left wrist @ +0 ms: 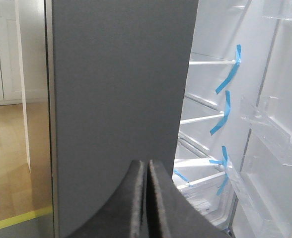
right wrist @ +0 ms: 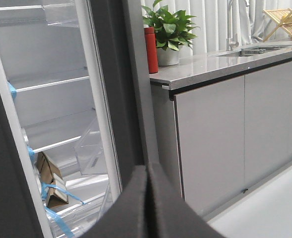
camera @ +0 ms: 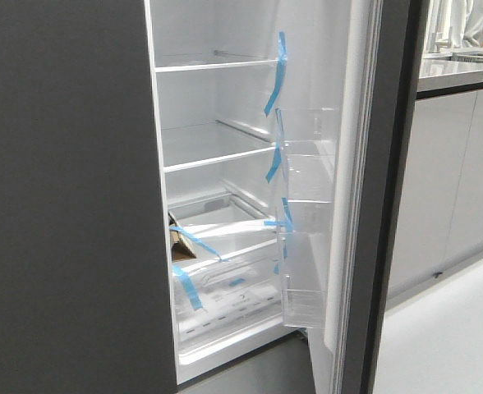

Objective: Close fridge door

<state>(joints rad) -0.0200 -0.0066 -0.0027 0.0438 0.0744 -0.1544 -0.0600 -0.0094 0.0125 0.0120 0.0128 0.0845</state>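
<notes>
Fridge door (camera: 344,189) open: matte grey outside, white liner, clear bins.

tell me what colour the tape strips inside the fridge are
Blue. The tape strips show best in the front view, stuck across the white shelves and clear bins.

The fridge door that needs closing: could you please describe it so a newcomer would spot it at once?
Find the tall dark grey fridge. The fridge door stands open on its right, beside the light grey cabinets. Unlike the shut matching panel, it shows a white liner with clear bins.
</notes>
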